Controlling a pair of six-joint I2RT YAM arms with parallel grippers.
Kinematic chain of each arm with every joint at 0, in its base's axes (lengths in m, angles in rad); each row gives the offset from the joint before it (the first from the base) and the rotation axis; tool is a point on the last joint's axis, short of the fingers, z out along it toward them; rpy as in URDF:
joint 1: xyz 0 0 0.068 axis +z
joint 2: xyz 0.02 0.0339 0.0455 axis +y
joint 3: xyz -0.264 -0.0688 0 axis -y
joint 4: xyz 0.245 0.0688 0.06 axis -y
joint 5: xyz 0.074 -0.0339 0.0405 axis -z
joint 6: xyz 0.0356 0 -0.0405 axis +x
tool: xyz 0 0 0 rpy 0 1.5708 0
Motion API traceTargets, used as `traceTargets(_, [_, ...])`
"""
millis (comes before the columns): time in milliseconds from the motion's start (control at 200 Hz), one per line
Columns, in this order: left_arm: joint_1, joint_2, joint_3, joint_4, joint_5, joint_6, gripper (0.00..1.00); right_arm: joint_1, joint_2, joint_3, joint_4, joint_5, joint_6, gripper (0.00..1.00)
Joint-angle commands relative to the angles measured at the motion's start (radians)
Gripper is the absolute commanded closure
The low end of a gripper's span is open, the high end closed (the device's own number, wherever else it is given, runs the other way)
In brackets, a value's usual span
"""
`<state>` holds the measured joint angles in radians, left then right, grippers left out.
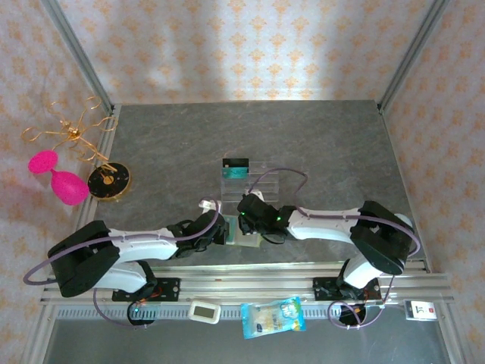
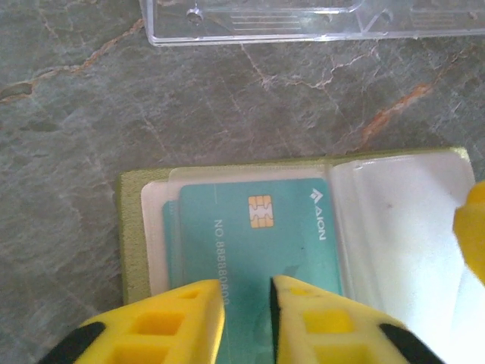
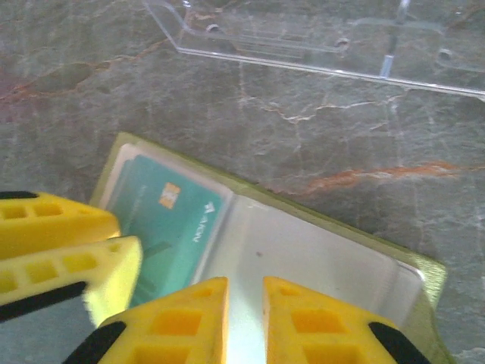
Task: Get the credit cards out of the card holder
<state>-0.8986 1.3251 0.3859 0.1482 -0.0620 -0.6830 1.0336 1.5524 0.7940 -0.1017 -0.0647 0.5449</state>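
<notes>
The olive-yellow card holder (image 1: 242, 240) lies open on the table between my two grippers. In the left wrist view, a teal credit card (image 2: 258, 243) with a gold chip sits in the left clear pocket of the card holder (image 2: 131, 227), with another teal edge beneath it. My left gripper (image 2: 246, 292) has its fingers nearly together, tips over the card's near edge. My right gripper (image 3: 245, 292), its jaws also close together, rests over the empty right pocket of the card holder (image 3: 326, 254). The card (image 3: 170, 216) and left gripper (image 3: 125, 250) show beside it. Another teal card with a dark strip (image 1: 235, 165) stands in the tray.
A clear plastic tray (image 1: 254, 180) stands just beyond the wallet and also shows in the wrist views (image 2: 303, 19) (image 3: 318, 38). At the far left are a gold wire stand (image 1: 72, 133), pink pieces (image 1: 67, 186) and a black round base (image 1: 108, 180). A snack bag (image 1: 273, 317) lies at the front rail.
</notes>
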Motion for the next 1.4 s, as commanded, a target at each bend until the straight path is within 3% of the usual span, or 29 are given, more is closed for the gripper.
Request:
traceTargets(0, [-0.026,0.028,-0.019,-0.106,-0.022,-0.024,0.66,0.000,-0.019,0.018,0.015,-0.020,-0.033,0.81])
traceTargets(150, [-0.068,-0.077,-0.010,-0.144,-0.110,-0.027,0.53,-0.016,-0.043,0.003,0.024,-0.018,-0.028,0.81])
traceTargets(360, [-0.095,-0.185,-0.020,-0.159,-0.184,-0.018,0.53,-0.044,-0.106,-0.043,0.044,-0.030,-0.016,0.80])
traceTargets(716, [-0.126,-0.026,-0.016,-0.084,-0.195,-0.021,0.53,-0.061,-0.181,-0.103,0.046,-0.029,-0.008,0.80])
traceTargets(951, [-0.130,0.066,-0.026,-0.095,-0.170,-0.063,0.75,-0.060,-0.187,-0.116,0.068,-0.083,-0.021,0.78])
traceTargets(1046, [-0.138,0.065,-0.040,-0.086,-0.157,-0.080,0.82,-0.061,-0.166,-0.107,0.113,-0.170,-0.029,0.76])
traceTargets(1266, [-0.143,0.033,-0.046,-0.091,-0.156,-0.101,0.82,-0.075,0.002,-0.048,0.219,-0.424,0.009,0.74])
traceTargets(1392, [-0.143,0.016,-0.058,-0.088,-0.153,-0.107,0.79,-0.075,0.053,-0.029,0.205,-0.415,0.011,0.74])
